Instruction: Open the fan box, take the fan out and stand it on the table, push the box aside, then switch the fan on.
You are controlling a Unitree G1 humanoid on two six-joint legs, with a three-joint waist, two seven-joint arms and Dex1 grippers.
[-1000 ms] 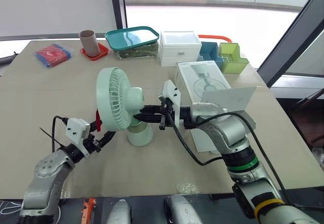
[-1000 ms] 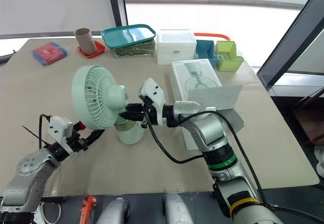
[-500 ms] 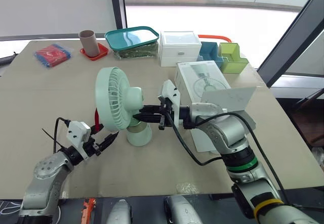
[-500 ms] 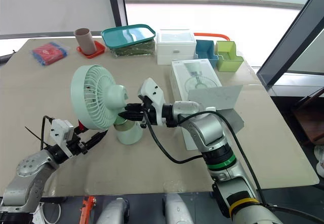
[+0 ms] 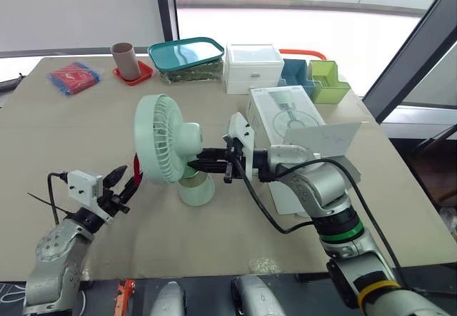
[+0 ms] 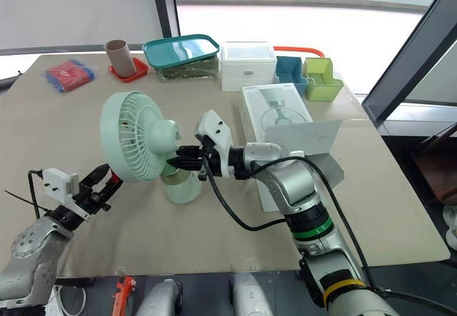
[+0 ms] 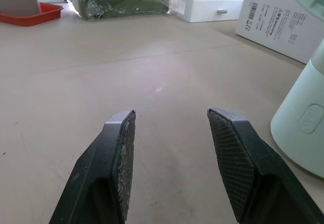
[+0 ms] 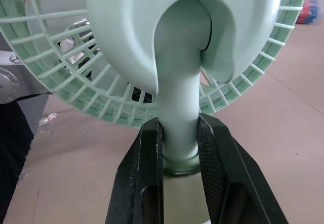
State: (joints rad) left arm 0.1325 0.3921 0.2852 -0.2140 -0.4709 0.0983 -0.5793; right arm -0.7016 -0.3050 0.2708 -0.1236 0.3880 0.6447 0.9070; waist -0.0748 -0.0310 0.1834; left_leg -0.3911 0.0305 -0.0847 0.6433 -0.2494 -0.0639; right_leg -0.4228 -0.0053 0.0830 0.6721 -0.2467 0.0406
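Left gripper (image 7: 171, 115): near edge of the tan table (image 5: 64, 134), low over the top. Black fingers (image 7: 120, 148) about half open, nothing between them. Close to the fan's base on its left side, not touching.
Right gripper (image 8: 179, 128): reaching in from the right, pads pinched on the fan's neck just above the base.
Pale green desk fan (image 5: 168, 148): upright on its round base at mid-table, grille facing the robot's left.
White cardboard fan box (image 5: 285, 116): lying flat on the table, behind and right of the fan. Apart from it, one flap (image 5: 325, 141) raised.
Far row, left to right: red-and-blue packet (image 5: 73, 77); brown cup on a red coaster (image 5: 126, 58); teal-lidded container (image 5: 187, 53); white drawer unit (image 5: 251, 66); blue bin (image 5: 294, 73); lime green bin (image 5: 328, 82).
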